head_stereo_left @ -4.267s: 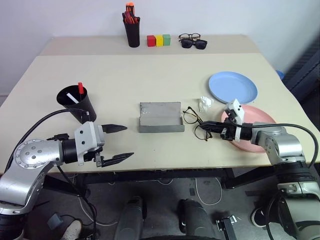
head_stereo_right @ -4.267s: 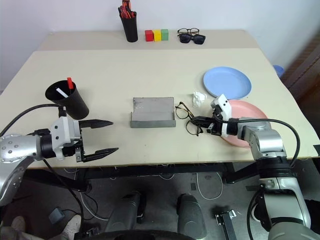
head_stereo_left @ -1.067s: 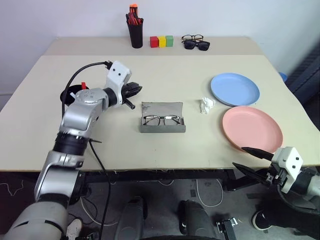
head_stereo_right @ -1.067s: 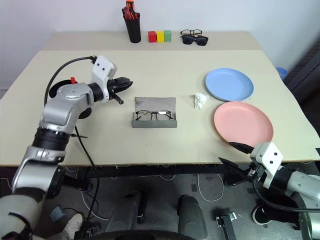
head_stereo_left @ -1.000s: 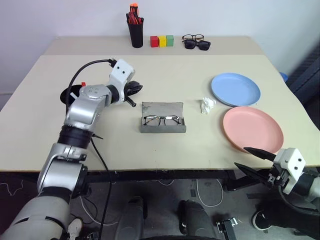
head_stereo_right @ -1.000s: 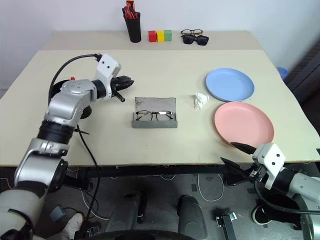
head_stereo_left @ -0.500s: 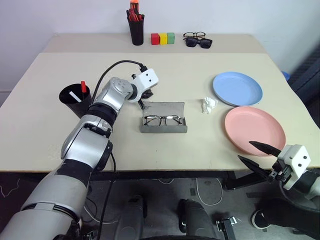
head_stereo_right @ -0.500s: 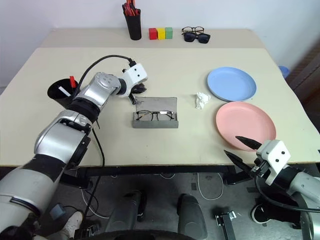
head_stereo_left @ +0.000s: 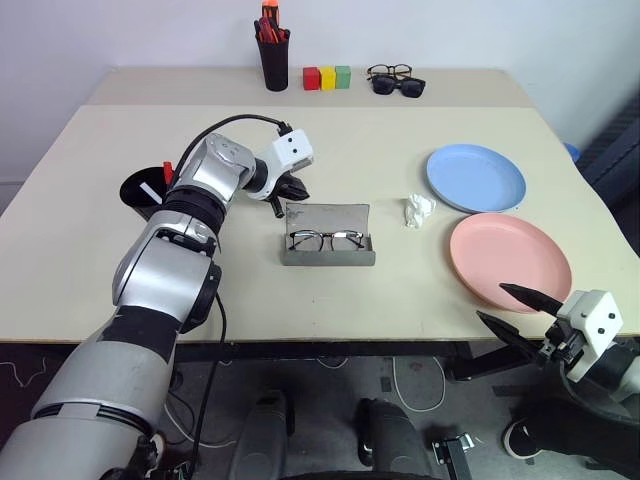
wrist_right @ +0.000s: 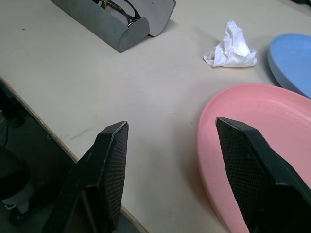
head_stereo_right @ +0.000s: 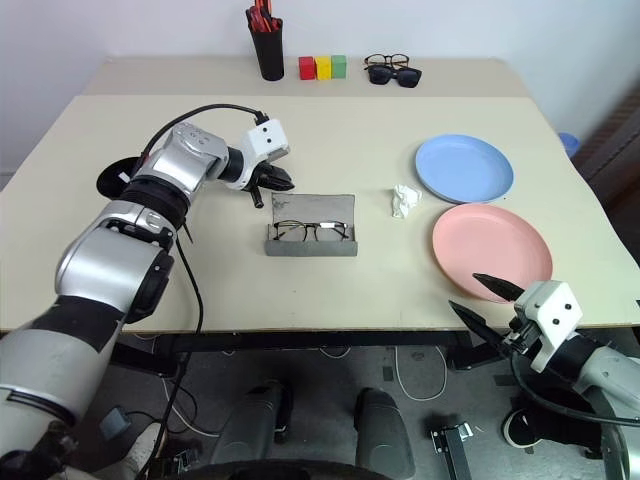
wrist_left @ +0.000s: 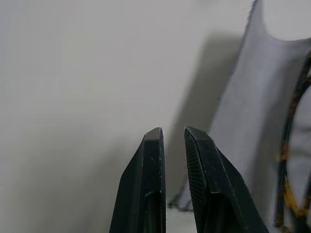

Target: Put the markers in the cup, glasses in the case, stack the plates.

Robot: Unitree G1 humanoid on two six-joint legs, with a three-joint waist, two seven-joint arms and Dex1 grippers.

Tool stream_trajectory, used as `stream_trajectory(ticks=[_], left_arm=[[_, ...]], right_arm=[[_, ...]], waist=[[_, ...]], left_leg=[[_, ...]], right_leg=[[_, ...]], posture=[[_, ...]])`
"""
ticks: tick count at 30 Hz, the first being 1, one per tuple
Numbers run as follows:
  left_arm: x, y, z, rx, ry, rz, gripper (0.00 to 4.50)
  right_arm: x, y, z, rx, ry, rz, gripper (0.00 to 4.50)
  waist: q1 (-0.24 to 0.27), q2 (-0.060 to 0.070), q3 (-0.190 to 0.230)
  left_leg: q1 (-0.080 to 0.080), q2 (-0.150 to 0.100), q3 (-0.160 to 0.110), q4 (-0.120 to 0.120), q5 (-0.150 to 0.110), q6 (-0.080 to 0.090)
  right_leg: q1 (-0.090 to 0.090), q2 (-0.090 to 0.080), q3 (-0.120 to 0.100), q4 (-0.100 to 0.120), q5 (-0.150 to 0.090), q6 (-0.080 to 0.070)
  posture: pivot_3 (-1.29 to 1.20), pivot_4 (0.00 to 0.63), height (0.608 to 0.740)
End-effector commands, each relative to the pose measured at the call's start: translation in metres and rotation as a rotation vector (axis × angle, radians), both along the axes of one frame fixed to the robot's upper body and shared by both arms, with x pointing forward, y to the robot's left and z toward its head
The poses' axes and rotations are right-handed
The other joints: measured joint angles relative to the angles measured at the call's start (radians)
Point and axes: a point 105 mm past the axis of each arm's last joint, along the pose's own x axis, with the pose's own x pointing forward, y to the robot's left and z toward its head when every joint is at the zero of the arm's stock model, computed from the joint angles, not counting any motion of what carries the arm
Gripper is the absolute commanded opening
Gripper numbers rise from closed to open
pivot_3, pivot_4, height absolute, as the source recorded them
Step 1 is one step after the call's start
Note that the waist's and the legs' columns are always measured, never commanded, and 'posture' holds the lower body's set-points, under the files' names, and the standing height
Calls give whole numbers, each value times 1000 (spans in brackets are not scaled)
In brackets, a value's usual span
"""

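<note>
- Earlier the left gripper [head_stereo_left: 288, 196] swung from beside the cup [head_stereo_left: 143, 197] across to the back left corner of the case [head_stereo_left: 328, 236]; the arm now bends sharply at the elbow. Earlier still, the glasses [head_stereo_left: 325, 240] lay on the table by the pink plate [head_stereo_left: 510, 262]; they now lie inside the case.
- Left gripper: fingers [wrist_left: 151, 160] clenched almost together, a thin gap between them, nothing held. Tips sit just at the raised lid's left edge; the wrist view shows grey felt and part of a lens rim close by.
- Right gripper [head_stereo_right: 478, 298]: released, fingers spread wide, empty, hanging off the near table edge just in front of the pink plate. It has kept its place.
- Case: open, lid upright, mid-table.
- Markers: red cap [head_stereo_left: 167, 172] and white body [head_stereo_left: 149, 190] stand in the cup at the left side of the table.
- Blue plate [head_stereo_left: 476, 177] lies just behind the pink one, not stacked.
- Crumpled white paper [head_stereo_left: 416, 209] sits between case and blue plate.
- Back edge: pen holder [head_stereo_left: 272, 61], coloured blocks [head_stereo_left: 327, 77], two spare pairs of spectacles [head_stereo_left: 394, 81].
</note>
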Motion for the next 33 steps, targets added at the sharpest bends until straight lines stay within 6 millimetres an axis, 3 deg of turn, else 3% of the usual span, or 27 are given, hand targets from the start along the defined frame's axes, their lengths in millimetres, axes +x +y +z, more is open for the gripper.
stream_trajectory(ticks=[1, 4, 7, 14, 19, 26, 33], left_arm=[[-3, -7, -9, 59, -21, -50, 661], [-14, -17, -16, 14, 94, -112, 661], [-27, -27, -10, -72, 230, -174, 661], [-39, -30, 7, -189, 374, -195, 661], [-53, -29, 6, -174, 456, -236, 661], [-77, -35, -10, -151, 533, -293, 661], [-65, -41, 6, -242, 399, -250, 661]], right_arm=[[-1, 4, 10, 20, -47, 19, 2920], [-2, 4, 11, 32, -49, 25, 2920], [-6, 7, 13, 59, -48, 58, 2920], [-8, 11, 16, 79, -48, 107, 2920], [-5, 11, 17, 81, -55, 104, 2920], [-1, 14, 19, 81, -61, 108, 2920], [0, 15, 21, 80, -62, 104, 2920]], waist=[[0, 0, 0], [0, 0, 0], [0, 0, 0], [-3, 0, 0], [-3, 0, 0], [-3, 1, 0], [-2, 1, 0]], left_leg=[[0, 0, 0, 0, 0, 0], [0, 0, 0, 0, 0, 0], [0, 0, 0, 0, 0, 0], [0, 0, -1, 2, 0, 0], [0, 0, -1, 6, 0, 0], [0, 0, -2, 13, -1, 1], [0, 0, -3, 16, -1, 1]], right_leg=[[0, 0, 0, 0, 0, 0], [0, 0, 0, 1, 0, 0], [0, 0, 0, 1, 0, 0], [0, 0, 0, 3, 0, 0], [0, 0, 0, 6, -1, -3], [1, 0, 0, 12, -2, -3], [2, 0, 0, 12, -1, -4]], posture=[[0, 150, 740], [0, 150, 740], [0, 150, 740], [0, 150, 740], [0, 150, 740], [0, 150, 740], [0, 150, 740]])
